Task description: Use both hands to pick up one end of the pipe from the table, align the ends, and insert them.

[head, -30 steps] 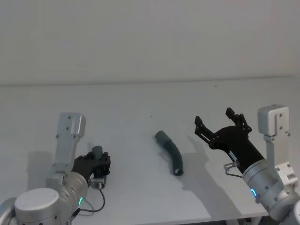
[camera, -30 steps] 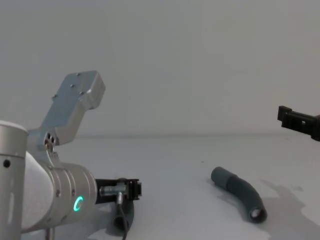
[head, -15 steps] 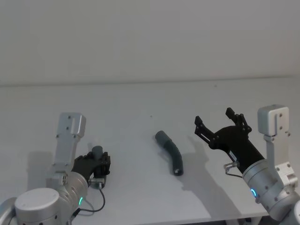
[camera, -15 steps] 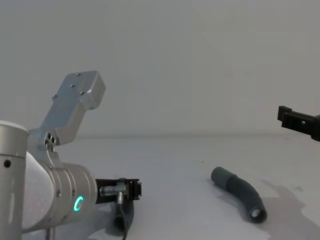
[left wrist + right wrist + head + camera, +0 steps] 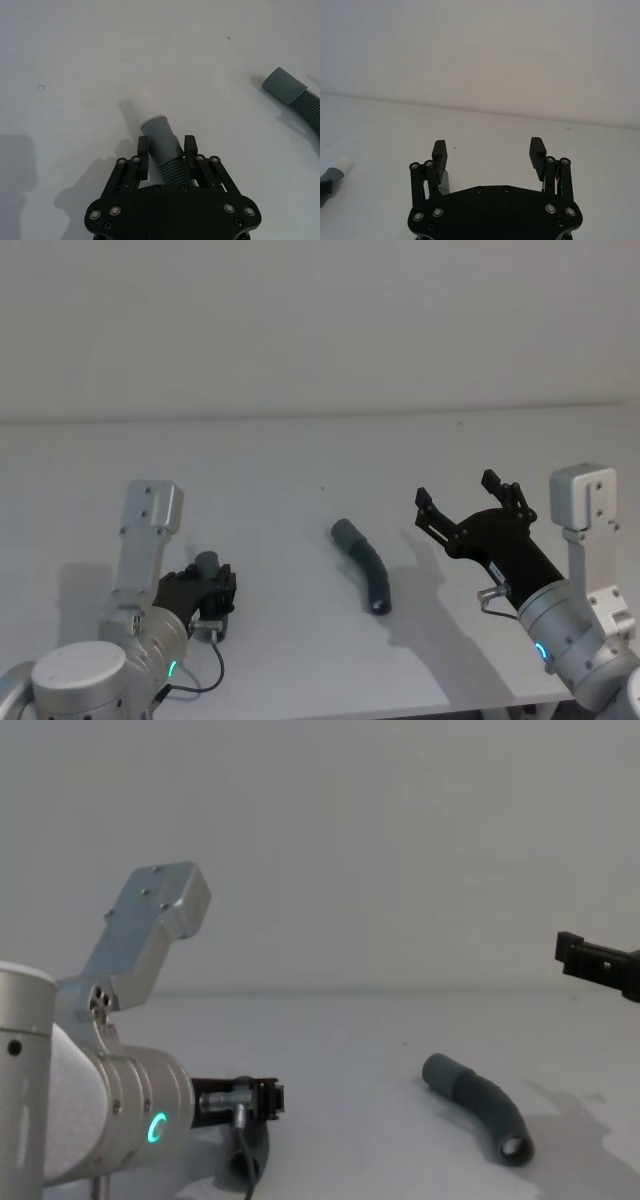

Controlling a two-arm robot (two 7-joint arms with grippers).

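- My left claw [image 5: 166, 150] is clamped on the white-tipped piece [image 5: 161, 135], low at the desk's [image 5: 280, 470] left side, tip pointing fwd.
- My right claw [image 5: 468, 497] hangs spread wide & empty, just right of the socket piece [image 5: 366, 568], which lies flat mid-desk.
- Best approach, I think: lower the right claw square across the ribs, behind the open end, leaving that end clear to mate.

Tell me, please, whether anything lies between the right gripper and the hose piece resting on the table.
Nothing visible does. Only bare table separates the right gripper, its jaws open, from the loose hose piece. The left gripper, shut on the other piece, sits well off to the left.
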